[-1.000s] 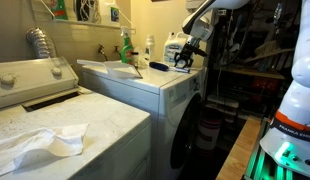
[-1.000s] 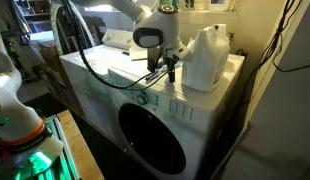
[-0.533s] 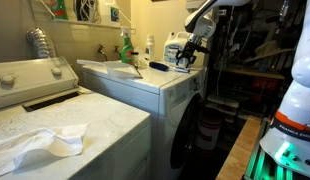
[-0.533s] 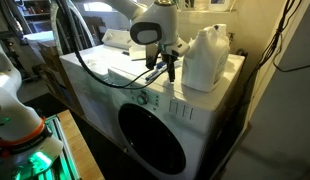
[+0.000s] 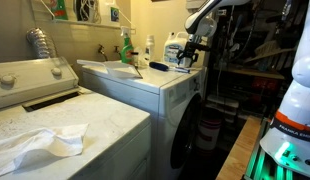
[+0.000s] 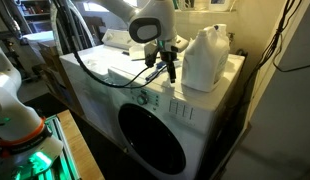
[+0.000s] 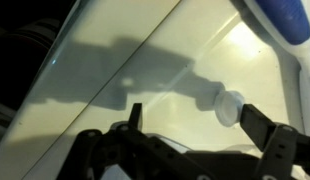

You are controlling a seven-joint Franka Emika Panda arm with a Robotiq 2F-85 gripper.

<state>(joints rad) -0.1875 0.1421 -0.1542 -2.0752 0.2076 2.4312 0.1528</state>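
Observation:
My gripper [image 6: 170, 68] hangs open and empty just above the top of a white front-loading washer [image 6: 115, 80], close beside a large white jug [image 6: 207, 57]. In an exterior view the gripper [image 5: 188, 60] is in front of the jug [image 5: 173, 48] at the washer's far end. In the wrist view the two dark fingers [image 7: 195, 118] are spread over the pale washer top. A small round white cap [image 7: 228, 107] lies just inside the right finger. A white and blue object [image 7: 285, 20] shows at the top right edge.
A green spray bottle [image 5: 125, 47] and other bottles stand at the back of the washer. A dark flat item [image 5: 158, 67] lies near the gripper. A white cloth [image 5: 40, 143] lies on the nearer machine. The washer's round door [image 6: 150, 135] faces the aisle.
The gripper has risen slightly above the washer top beside the jug. Its fingers stay open.

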